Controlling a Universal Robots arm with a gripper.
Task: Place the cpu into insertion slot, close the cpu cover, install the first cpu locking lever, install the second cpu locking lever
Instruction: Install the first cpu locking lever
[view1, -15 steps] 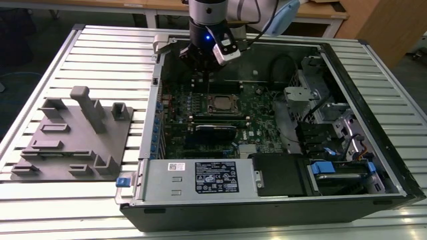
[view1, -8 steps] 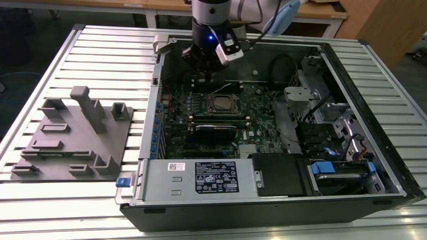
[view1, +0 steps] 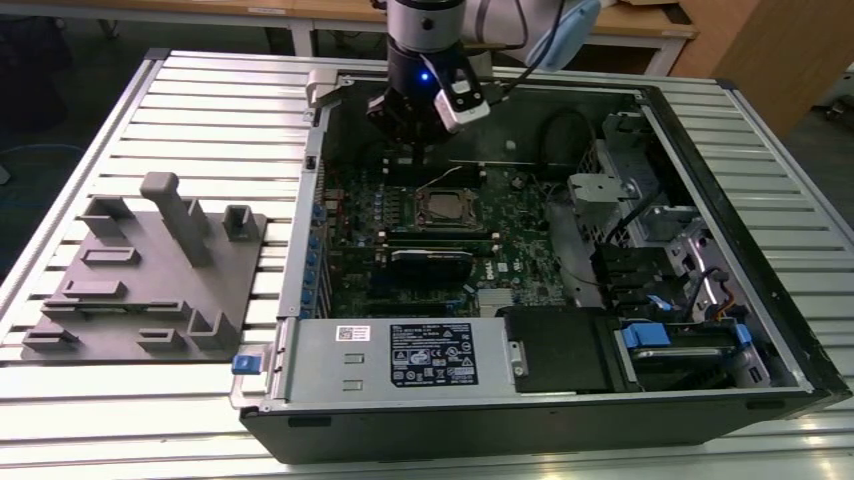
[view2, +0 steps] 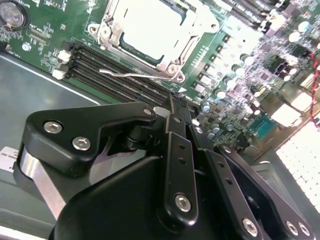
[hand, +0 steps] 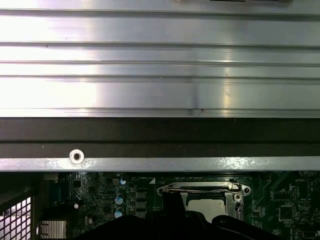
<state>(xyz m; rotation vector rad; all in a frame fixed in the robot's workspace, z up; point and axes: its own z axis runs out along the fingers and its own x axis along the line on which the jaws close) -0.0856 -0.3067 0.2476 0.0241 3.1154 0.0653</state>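
The insertion slot (view1: 445, 207) sits mid-board inside the open computer case. In the second wrist view the cpu (view2: 147, 25) lies in the slot with its pale face up. The silvery cpu cover (view2: 192, 42) lies down around it. One thin wire locking lever (view2: 135, 75) runs along the socket's edge, slightly away from the frame. My gripper (view1: 414, 150) hangs over the board just beyond the socket's far side. Its black fingers (view2: 175, 145) converge, shut, with nothing between them. In the first wrist view the gripper (hand: 172, 205) is dark in front of the socket (hand: 210, 202).
The case's metal wall (view1: 300, 250) rises at the exterior view's left, and drive bays (view1: 667, 250) with cables fill the right. Black memory sticks (view2: 100, 75) lie beside the socket. A grey fixture block (view1: 147, 270) stands on the slatted table (view1: 214, 100).
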